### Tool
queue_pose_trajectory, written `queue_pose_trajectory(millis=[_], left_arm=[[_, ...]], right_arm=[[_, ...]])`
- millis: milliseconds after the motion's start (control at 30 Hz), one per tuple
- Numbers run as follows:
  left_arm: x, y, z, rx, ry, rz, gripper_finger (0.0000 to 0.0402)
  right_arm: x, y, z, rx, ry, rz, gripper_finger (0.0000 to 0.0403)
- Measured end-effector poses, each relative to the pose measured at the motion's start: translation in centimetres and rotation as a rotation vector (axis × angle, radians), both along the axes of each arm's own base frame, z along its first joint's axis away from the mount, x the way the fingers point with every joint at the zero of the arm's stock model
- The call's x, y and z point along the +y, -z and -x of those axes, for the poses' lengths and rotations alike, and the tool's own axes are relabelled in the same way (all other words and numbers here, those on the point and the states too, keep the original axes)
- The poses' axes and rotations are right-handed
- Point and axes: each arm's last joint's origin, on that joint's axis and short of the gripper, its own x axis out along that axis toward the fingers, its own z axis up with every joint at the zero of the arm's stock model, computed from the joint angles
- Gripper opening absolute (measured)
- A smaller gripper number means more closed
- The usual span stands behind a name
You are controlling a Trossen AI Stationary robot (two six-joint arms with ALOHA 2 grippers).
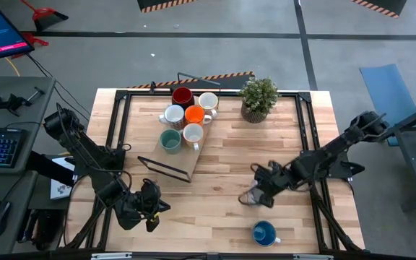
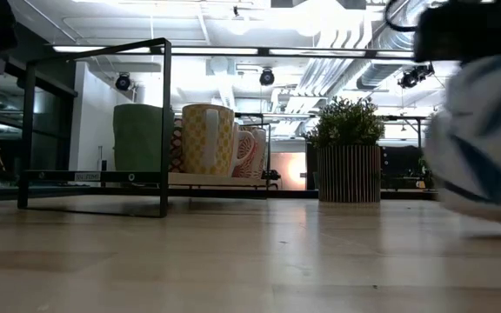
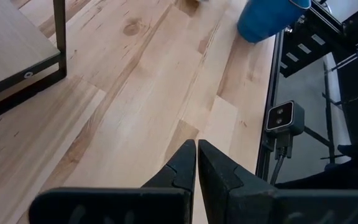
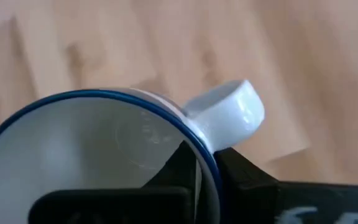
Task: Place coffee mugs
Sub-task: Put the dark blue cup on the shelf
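Six mugs stand on a wooden tray point(image 1: 197, 155) at the far middle: dark red point(image 1: 183, 95), two white point(image 1: 208, 101) point(image 1: 173, 114), orange point(image 1: 195, 114), teal point(image 1: 170, 140) and cream point(image 1: 193, 134). A blue mug point(image 1: 264, 232) stands alone near the front edge; it also shows in the left wrist view point(image 3: 266, 18). My right gripper point(image 1: 257, 192) is shut on a white mug with a blue rim point(image 4: 92, 155), right of the table's middle. My left gripper point(image 1: 150, 209) is shut and empty at the near left, low over the wood point(image 3: 196, 165). My right gripper holds the white mug by its rim point(image 4: 205, 152), right beside the handle point(image 4: 229, 115). One finger is inside the mug and one outside. The mug's mouth faces the wrist. In the low view the mug point(image 2: 485, 130) hangs clear of the table.
A black metal frame point(image 1: 166, 167) stands at the tray's near end. A potted green plant point(image 1: 258, 100) stands on the table to the right of the tray. Bare wood lies between the tray and the blue mug.
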Motion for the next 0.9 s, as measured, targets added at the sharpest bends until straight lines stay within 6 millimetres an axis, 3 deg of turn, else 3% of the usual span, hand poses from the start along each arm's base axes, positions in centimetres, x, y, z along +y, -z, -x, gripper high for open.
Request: queue_pose_trajectory(millis=[100,367,467,633,900], left_arm=[[0.0,0.0,0.0,0.0,0.0,0.0,0.0007],[0.0,0.0,0.0,0.0,0.001,0.0,0.0007],[0.0,0.0,0.0,0.001,0.002,-0.001,0.0007],[0.0,0.0,0.0,0.003,0.008,-0.006,0.0007],[0.0,0.0,0.1,0.011,0.017,-0.001,0.0007]], right_arm=[[-1.8,-2.7,-1.0,-0.055,0.002,0.064,0.0004],[-7.3,-12.7,-5.1,-0.329,-0.055,0.282,0.0002],[-9.3,-15.0,-6.6,-0.347,-0.098,0.341,0.0002],[-11.9,-17.2,-9.9,-0.339,-0.17,0.362,0.0001],[-12.7,-16.7,-16.9,-0.24,-0.379,0.381,0.0001]])
